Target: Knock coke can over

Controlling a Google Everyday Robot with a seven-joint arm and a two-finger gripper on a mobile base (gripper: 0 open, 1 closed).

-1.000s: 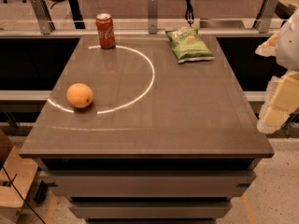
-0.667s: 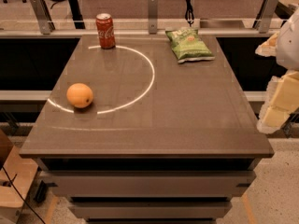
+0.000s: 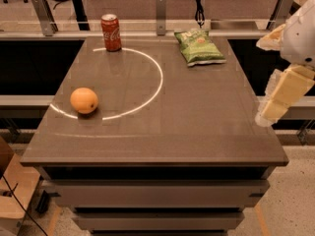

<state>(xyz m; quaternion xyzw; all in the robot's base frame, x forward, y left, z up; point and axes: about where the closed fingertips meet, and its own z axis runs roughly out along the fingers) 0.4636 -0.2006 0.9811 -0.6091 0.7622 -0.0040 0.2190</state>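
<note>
The coke can (image 3: 111,32) is a red can with white script and a silver top. It stands upright at the far left of the brown table (image 3: 197,132), on the white arc painted there. My gripper (image 3: 269,113) is cream-coloured and hangs off the table's right edge, at about mid depth. It is far to the right of the can, touches nothing and holds nothing that I can see.
An orange (image 3: 84,100) lies near the table's left edge, on the white arc. A green chip bag (image 3: 199,46) lies at the far right of the table. A metal rail with posts (image 3: 160,6) runs behind the table. A cardboard box (image 3: 12,191) sits on the floor at lower left.
</note>
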